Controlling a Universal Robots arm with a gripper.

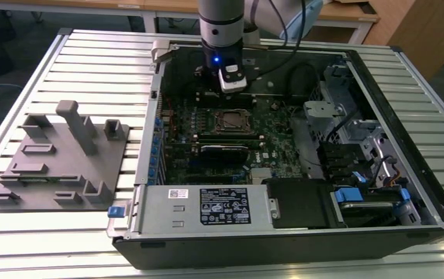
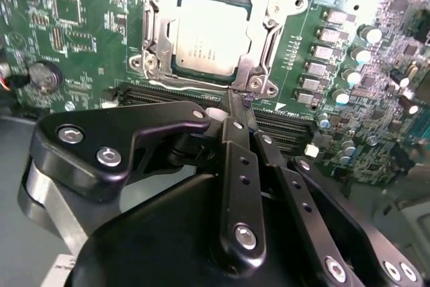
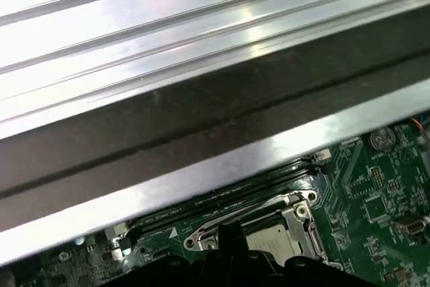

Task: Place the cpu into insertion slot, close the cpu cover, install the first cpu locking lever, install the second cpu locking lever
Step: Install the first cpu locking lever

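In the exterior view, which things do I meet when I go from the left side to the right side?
Grey plastic fixture block with upright pegs → small blue clip at the case corner → green motherboard → square silver-rimmed insertion slot → silver metal drive bracket → blue plastic drive latch.

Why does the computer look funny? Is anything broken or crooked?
Nothing stands out. The chip sits flat and square in its socket under the metal frame, and nothing looks bent or spilled.
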